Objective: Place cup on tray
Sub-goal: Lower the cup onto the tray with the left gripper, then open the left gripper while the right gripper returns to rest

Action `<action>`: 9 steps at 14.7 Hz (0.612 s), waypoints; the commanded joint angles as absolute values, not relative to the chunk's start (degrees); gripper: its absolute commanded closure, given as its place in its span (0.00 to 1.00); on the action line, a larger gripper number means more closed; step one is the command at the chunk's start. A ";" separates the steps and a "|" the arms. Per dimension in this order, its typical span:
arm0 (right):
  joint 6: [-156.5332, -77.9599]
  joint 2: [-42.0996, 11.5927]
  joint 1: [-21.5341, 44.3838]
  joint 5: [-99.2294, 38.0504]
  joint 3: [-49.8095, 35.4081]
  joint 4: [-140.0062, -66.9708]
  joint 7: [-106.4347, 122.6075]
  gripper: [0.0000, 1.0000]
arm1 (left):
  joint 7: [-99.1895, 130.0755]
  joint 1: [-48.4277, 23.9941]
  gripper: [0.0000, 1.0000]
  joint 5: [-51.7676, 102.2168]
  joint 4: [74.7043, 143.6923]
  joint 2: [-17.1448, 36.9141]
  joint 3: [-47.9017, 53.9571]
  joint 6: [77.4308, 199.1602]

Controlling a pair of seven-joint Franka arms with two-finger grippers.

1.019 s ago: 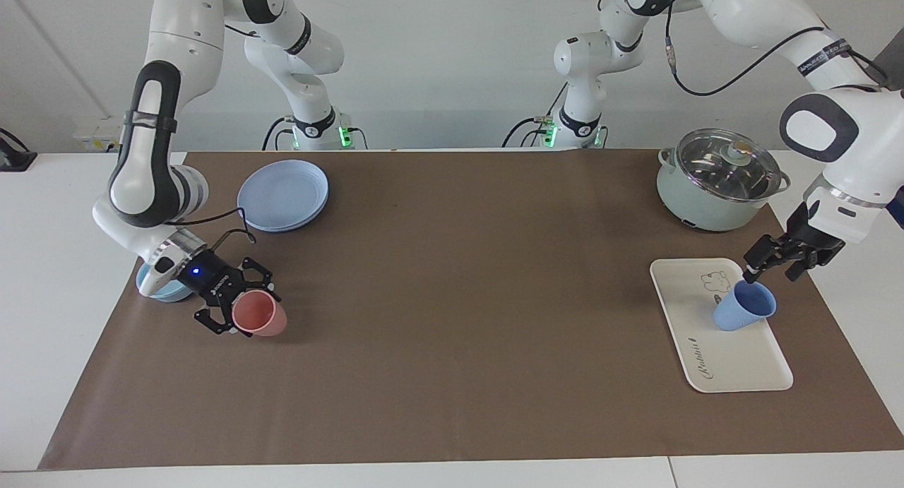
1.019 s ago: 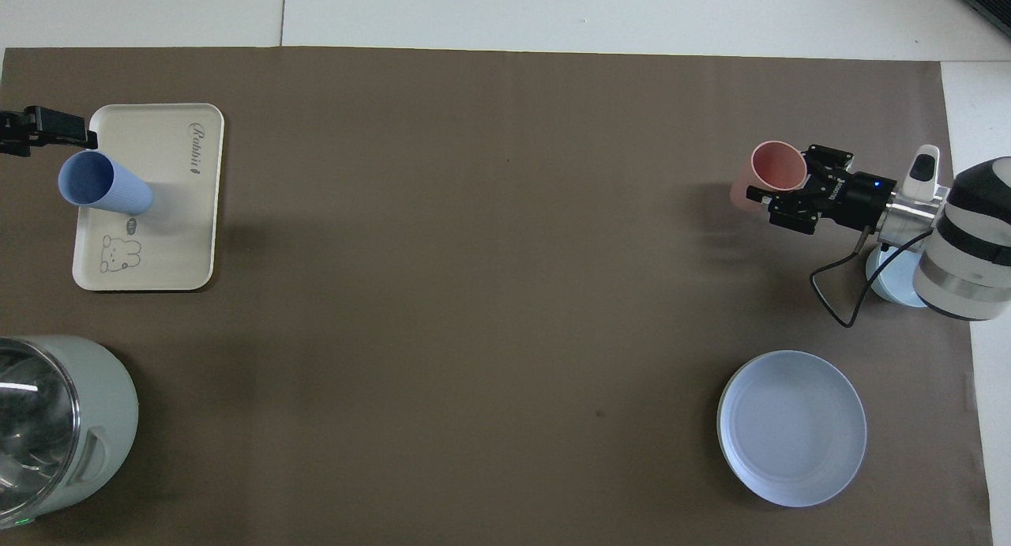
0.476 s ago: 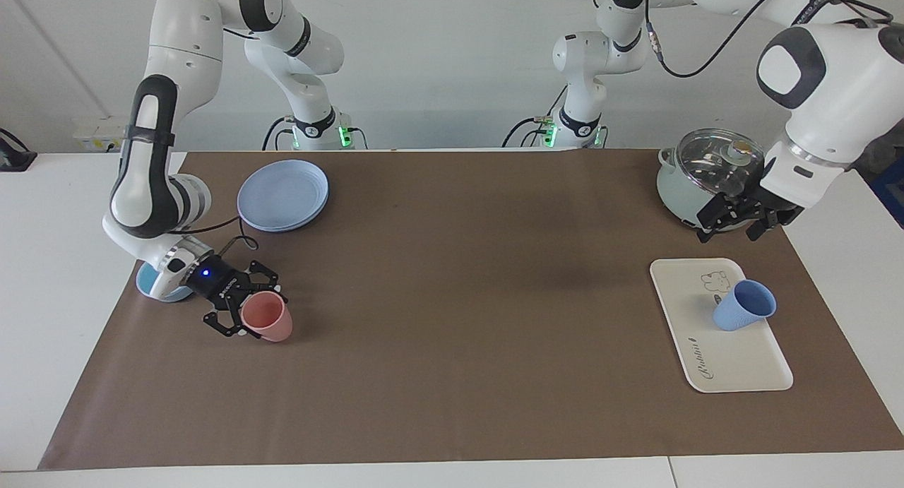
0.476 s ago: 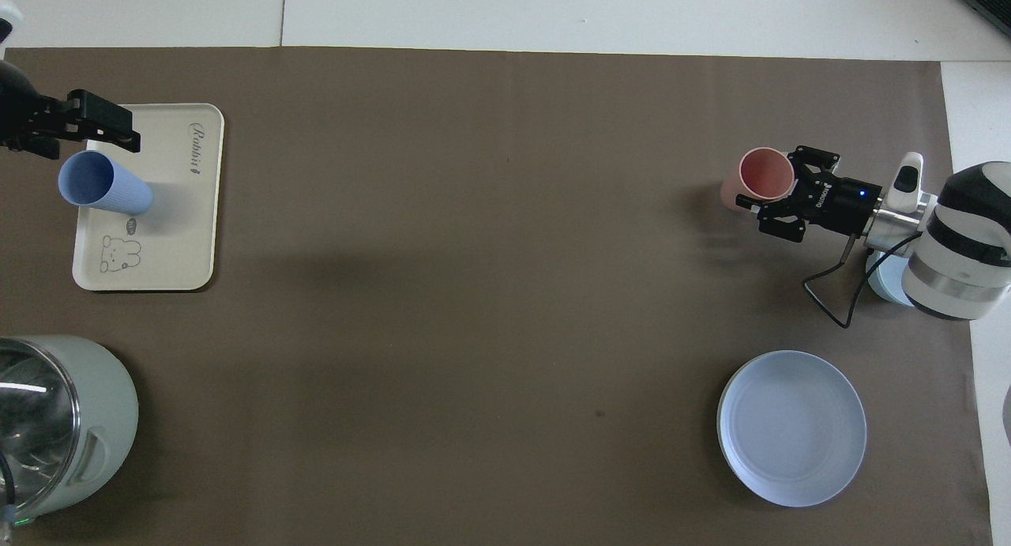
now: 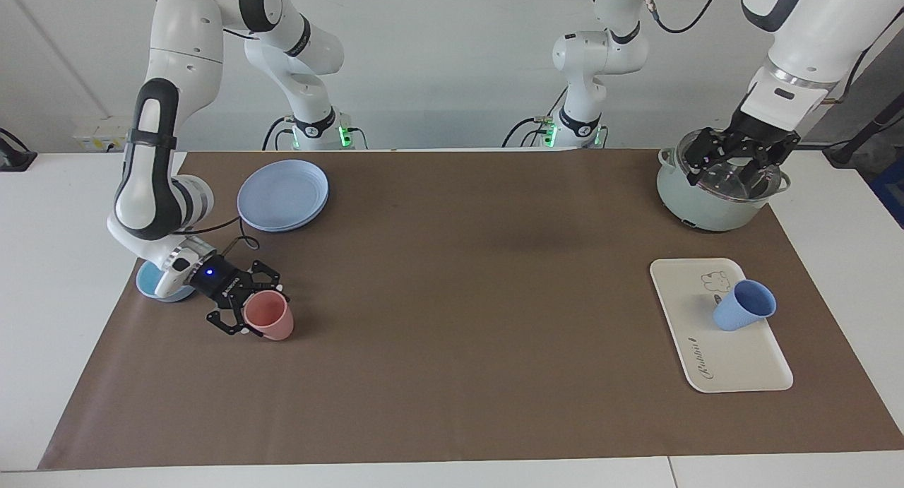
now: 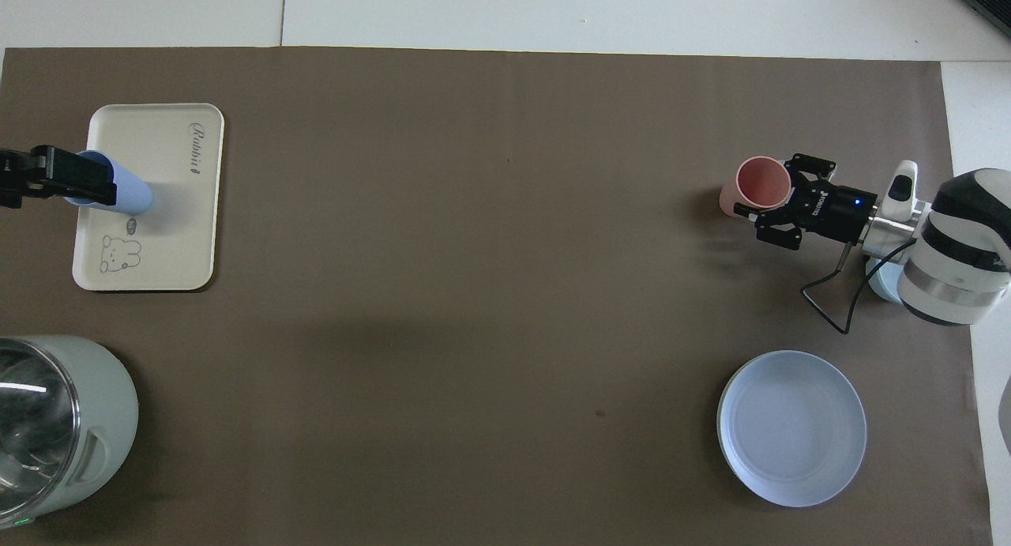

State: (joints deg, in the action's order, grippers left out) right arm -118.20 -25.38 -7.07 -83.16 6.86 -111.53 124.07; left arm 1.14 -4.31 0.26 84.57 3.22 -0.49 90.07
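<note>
Your cup (image 5: 744,313) already stands on the tray (image 5: 688,311), upright near the bear drawing at the tray's edge toward the left arm's end of the surface, so by the look of it the placing is done and you are in the retreat step. Your left end effector (image 5: 734,164) hangs empty high above the tray and the cup, with its fingers spread wide. Your right end effector (image 5: 244,311) sits low at the other end of the surface, pinching the pink cup (image 5: 268,317), which looks to rest upright on the brown mat (image 5: 452,347); its fingertips are pressed in on the cup's wall. The next move, as I judge it, asks little of you: carry the left arm clear without sweeping low over the tray, since that light cup near the rim could tip at a knock. If the pink cup is to follow, you will need to lift it straight up before travelling. Counted: two arms, two cups (one blue, one pink), one tray, one lidded pot, one round blue plate (image 5: 282,195) near the right arm's base, and one small light-blue bowl (image 5: 152,283) partly hidden under the right wrist.
</note>
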 commanded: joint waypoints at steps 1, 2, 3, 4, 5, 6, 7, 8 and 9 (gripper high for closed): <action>-118.74 -24.96 -7.65 -84.90 6.42 -112.67 126.12 0.40 | 3.60 -4.75 0.01 -2.20 86.66 2.02 0.79 91.93; -118.65 -24.96 -7.73 -84.90 6.42 -112.76 126.12 0.11 | 3.60 -4.66 0.01 -2.02 86.66 2.02 0.79 93.15; -118.48 -24.87 -7.82 -84.90 6.42 -112.76 126.12 0.00 | 3.26 -4.48 0.01 -1.93 86.66 1.93 0.79 93.86; -118.22 -24.79 -7.82 -84.90 6.42 -112.76 126.04 0.00 | 2.73 -3.87 0.01 -1.85 86.75 1.93 0.88 94.04; -117.86 -24.79 -7.82 -84.90 6.42 -112.68 125.95 0.00 | 2.46 -3.35 0.01 -1.67 86.57 2.19 0.97 94.13; -117.60 -24.70 -7.82 -84.90 6.42 -112.68 125.77 0.00 | 2.46 -3.34 0.01 -1.58 86.49 2.37 1.05 94.13; -117.34 -24.70 -7.82 -84.90 6.42 -112.50 125.68 0.00 | 2.37 -3.17 0.00 -1.50 86.57 2.37 0.97 94.13; -117.33 -24.52 -7.82 -84.90 6.42 -112.41 125.60 0.00 | 2.37 -3.25 0.00 -1.49 86.66 2.46 0.79 94.22; -117.33 -24.26 -7.82 -84.90 6.42 -112.41 125.42 0.00 | 2.29 -3.16 0.00 -1.49 86.75 2.37 0.70 94.22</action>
